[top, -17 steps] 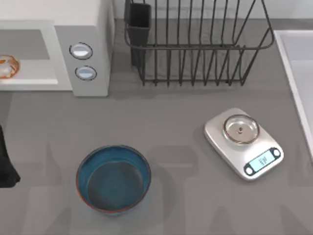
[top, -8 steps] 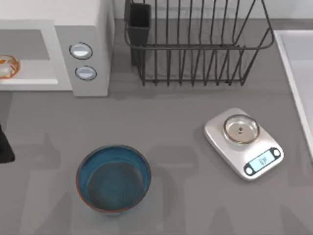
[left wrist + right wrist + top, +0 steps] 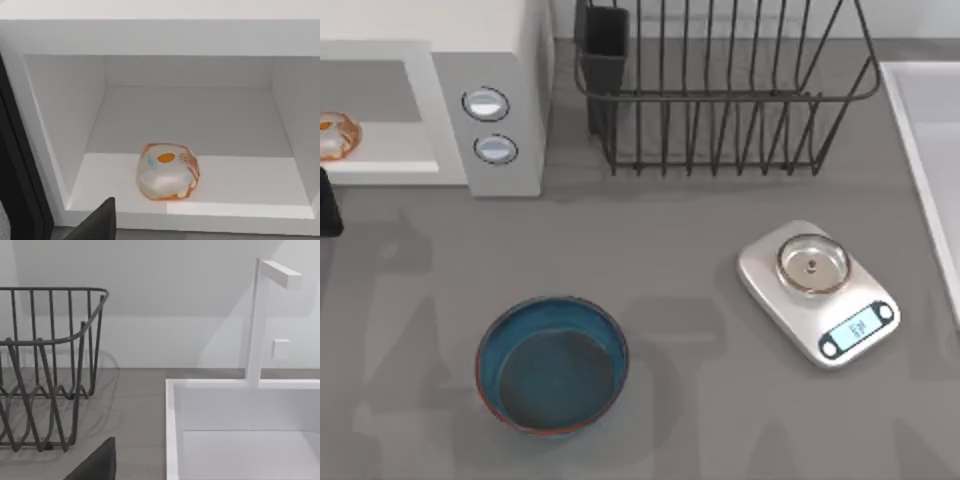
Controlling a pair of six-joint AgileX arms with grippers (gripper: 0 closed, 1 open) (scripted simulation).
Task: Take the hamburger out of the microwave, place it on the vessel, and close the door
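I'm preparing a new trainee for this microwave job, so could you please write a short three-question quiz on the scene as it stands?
1. True or false: the hamburger already lies in the bowl.
2. Multiple choice: what stands on the table to the right of the bowl in the top view? A) the kitchen scale B) the microwave C) a kettle
3. Fill in: the two round knobs sit on the microwave's panel, on the ____ side of its cavity in the top view.

Key:
1. False. It sits on the cavity floor near the front edge, and the bowl holds nothing.
2. A
3. right
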